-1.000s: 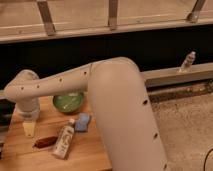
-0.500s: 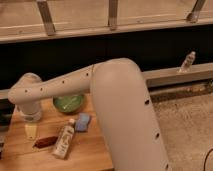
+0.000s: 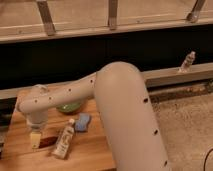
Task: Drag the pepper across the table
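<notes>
Wood table w/ pepper, white bottle, blue sponge, green bowl – jaws by pepper, L side

My arm is thick, smooth, off-white, dotted with dark screw holes; my pale-yellow gripper is by the left edge of the table.

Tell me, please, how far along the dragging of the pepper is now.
Done: the gripper is above the table, over the pepper. In hand: coming down to the pepper; whether they touch yet I cannot tell. Left: the whole drag, it seems, since the pepper lies at the left of the view, next to the white bottle.
</notes>
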Action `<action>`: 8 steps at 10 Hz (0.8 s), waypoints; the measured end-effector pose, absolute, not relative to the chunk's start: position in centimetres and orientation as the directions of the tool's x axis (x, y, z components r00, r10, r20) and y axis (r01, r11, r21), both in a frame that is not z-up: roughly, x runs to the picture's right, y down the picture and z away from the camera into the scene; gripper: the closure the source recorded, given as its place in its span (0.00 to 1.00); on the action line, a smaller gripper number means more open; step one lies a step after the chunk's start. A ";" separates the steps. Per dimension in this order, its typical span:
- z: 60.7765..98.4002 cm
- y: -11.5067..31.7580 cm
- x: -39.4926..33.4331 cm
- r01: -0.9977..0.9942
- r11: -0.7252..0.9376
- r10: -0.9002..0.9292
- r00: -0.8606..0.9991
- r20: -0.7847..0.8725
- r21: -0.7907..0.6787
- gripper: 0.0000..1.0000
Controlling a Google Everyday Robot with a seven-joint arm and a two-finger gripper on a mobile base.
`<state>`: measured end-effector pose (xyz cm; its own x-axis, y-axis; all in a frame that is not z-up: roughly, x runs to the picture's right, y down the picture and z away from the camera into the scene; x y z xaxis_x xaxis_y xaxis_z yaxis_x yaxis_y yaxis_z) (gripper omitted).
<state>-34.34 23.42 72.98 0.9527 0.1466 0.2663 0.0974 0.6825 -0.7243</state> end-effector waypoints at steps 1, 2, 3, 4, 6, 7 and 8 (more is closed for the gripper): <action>73.5 24.2 -34.4 0.091 0.675 0.159 0.951 0.265 -0.732 0.20; 73.9 24.9 -34.3 0.080 0.668 0.173 0.950 0.259 -0.740 0.20; 74.4 25.5 -34.0 0.065 0.661 0.189 0.950 0.249 -0.748 0.20; 75.0 26.1 -33.4 0.044 0.655 0.208 0.949 0.236 -0.755 0.20; 75.7 26.8 -32.5 0.010 0.647 0.240 0.946 0.216 -0.762 0.20; 76.0 27.2 -32.2 -0.004 0.644 0.255 0.944 0.209 -0.765 0.22; 76.4 27.5 -32.2 -0.013 0.645 0.270 0.939 0.212 -0.764 0.31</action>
<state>-32.19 27.51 76.38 0.9393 0.2696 0.2123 -0.0126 0.6452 -0.7639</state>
